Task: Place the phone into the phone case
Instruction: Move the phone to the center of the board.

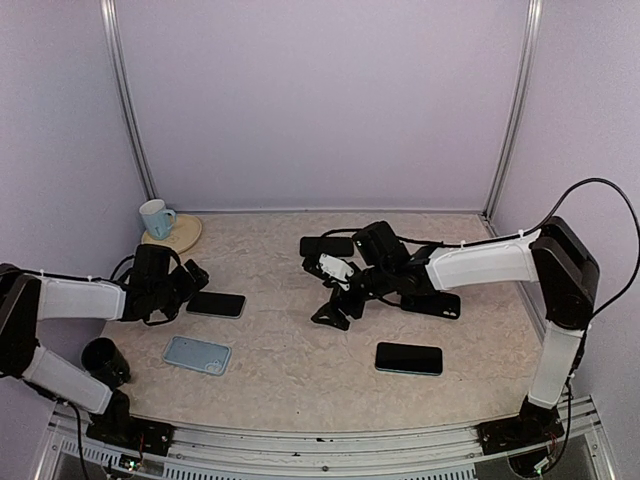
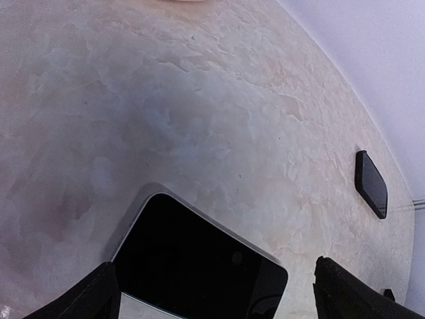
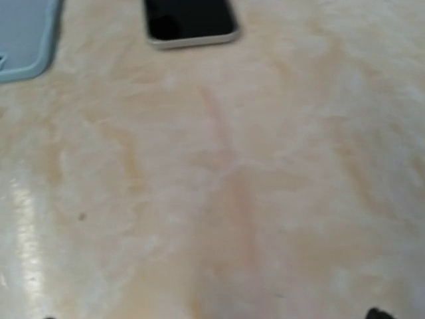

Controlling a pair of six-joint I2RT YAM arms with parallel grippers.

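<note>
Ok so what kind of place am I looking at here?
Probably a robot test cell: plain lilac walls on metal posts box in a tabletop, and a left arm and right arm are bolted to a rail at its near edge.

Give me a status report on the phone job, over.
Left tool open above phone, not gripping. Right tool open, empty, mid-table. Case lies flat beside phone, apart, empty. Nothing between them.
</note>
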